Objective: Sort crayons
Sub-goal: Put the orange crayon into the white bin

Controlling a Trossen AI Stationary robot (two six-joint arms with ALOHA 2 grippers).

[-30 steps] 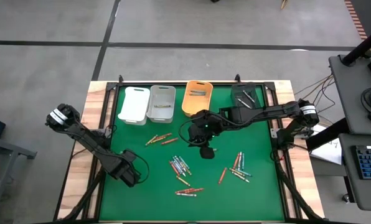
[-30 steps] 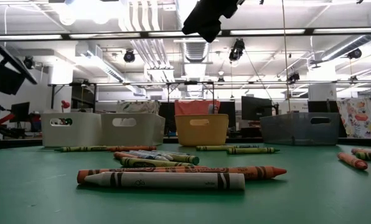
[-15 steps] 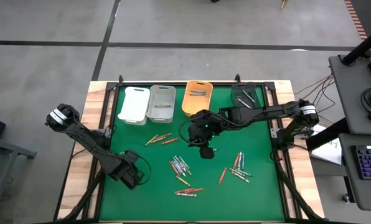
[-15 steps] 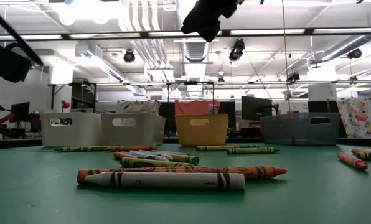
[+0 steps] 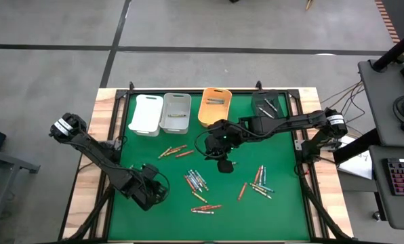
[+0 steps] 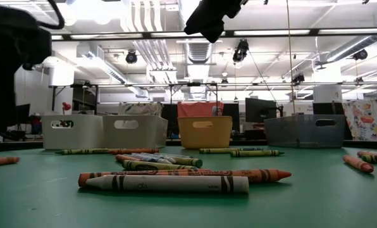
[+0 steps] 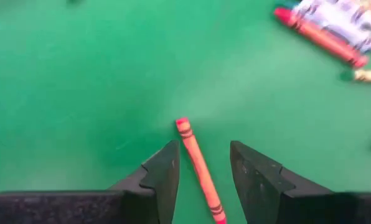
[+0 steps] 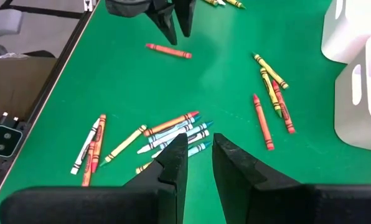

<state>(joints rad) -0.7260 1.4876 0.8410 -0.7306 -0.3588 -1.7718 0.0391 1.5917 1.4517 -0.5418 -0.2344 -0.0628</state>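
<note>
- Green felt covers the surface (image 5: 283, 203), and most of the crayons (image 5: 196, 181) lie loose on it in clusters: one near the middle, one toward the right side, a few just before the bins.
- At the far edge stand a white bin (image 5: 146, 114), a grey bin (image 5: 175, 112), an orange bin (image 5: 213, 107) and a black bin (image 5: 268, 104); some already hold crayons, so sorting looks barely begun.
- Left claw (image 7: 204, 163) hangs low over the near-left part of the surface, its fingers spread, with a lone orange-red crayon (image 7: 200, 167) lying between the tips, not yet pinched.
- Right claw (image 8: 198, 155) hovers higher above the middle, over the central cluster, fingers parted with a narrow gap and holding nothing.
- The step in hand appears to be the left arm's pick-up of that single crayon.
- Next, I judge, the left claw must drop the last bit, close across the thin stick, then carry it to the matching bin.
</note>
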